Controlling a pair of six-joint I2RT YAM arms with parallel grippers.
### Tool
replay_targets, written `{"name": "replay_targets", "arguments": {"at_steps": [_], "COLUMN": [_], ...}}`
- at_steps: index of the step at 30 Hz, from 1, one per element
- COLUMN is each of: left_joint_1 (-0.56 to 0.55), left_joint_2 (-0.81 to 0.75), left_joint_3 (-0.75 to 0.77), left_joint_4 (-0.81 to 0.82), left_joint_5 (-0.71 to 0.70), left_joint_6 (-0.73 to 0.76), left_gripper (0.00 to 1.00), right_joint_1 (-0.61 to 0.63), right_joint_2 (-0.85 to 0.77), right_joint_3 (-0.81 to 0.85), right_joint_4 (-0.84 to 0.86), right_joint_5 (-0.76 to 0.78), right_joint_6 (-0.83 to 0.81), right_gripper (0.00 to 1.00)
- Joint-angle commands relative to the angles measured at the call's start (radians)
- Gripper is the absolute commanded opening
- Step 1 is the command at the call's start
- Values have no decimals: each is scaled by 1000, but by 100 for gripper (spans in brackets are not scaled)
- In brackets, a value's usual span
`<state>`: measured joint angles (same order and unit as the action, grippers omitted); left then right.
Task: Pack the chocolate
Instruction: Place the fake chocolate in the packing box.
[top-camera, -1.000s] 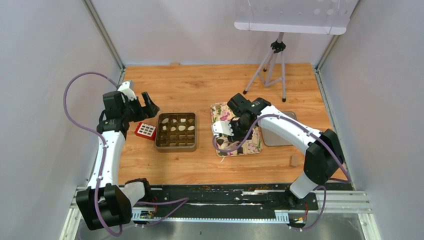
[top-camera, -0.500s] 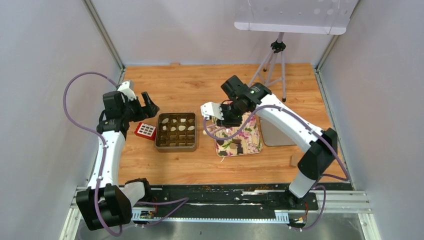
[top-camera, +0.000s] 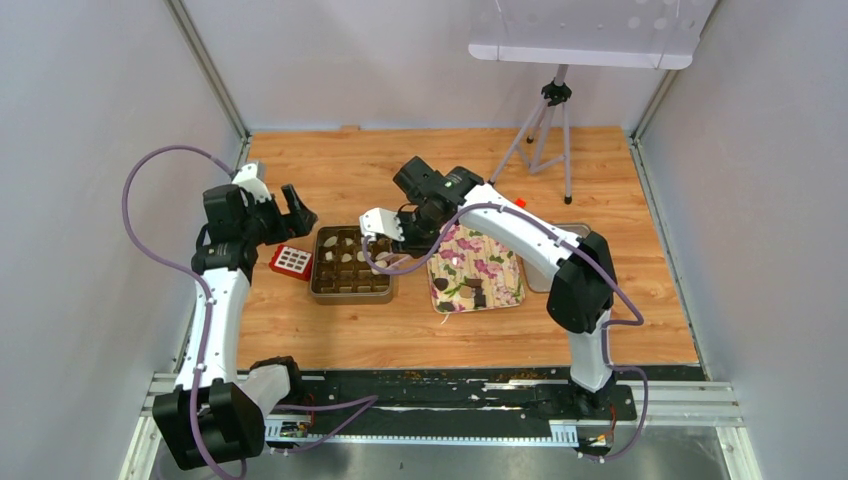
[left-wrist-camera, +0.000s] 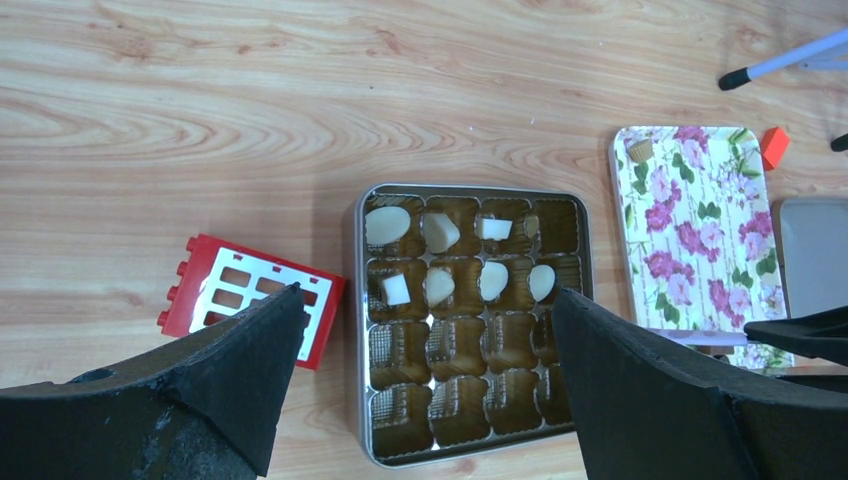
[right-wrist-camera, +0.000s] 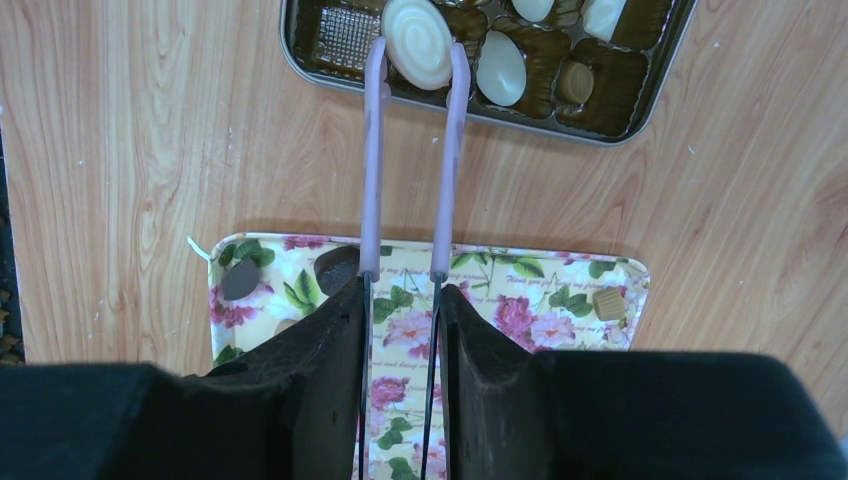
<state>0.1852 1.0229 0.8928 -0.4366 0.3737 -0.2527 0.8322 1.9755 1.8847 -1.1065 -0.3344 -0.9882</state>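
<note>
Chocolate (right-wrist-camera: 418, 42) pinched between right jaws

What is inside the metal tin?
Cream-white chocolate pieces sit in the two far rows of the tin; nearer cups look empty. One corner hides behind the left pincer.

The right gripper (right-wrist-camera: 415, 45), clamping a chocolate (right-wrist-camera: 417, 40), hangs over the tin's (top-camera: 350, 295) far right corner. Its arm (top-camera: 520, 228) crosses the tray's (top-camera: 500, 285) far half and bars that way. The left gripper (left-wrist-camera: 425, 300), wide open, hangs off the tin's left side, near a red block (top-camera: 291, 262) lying beside the tin. Tripod (top-camera: 545, 135) legs stand far right; bare wood (top-camera: 380, 165) lies behind the tin.
</note>
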Motion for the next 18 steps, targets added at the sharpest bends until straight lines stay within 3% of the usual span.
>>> {"name": "replay_targets", "arguments": {"at_steps": [1, 10, 18], "left_joint_1": [6, 7, 5], "left_joint_2": [-18, -14, -8], "left_joint_3": [-9, -11, -11], "left_joint_4": [27, 28, 31], "left_joint_5": [-2, 2, 10], "left_joint_6": [3, -3, -8], "left_gripper": [100, 100, 100], "right_joint_1": [11, 15, 4], "right_joint_2": [-4, -4, -111], "right_joint_3": [39, 34, -26], "right_joint_4": [53, 66, 62], "right_joint_5": [-1, 25, 61], "right_joint_6": [43, 62, 64], "right_gripper": [31, 41, 25]}}
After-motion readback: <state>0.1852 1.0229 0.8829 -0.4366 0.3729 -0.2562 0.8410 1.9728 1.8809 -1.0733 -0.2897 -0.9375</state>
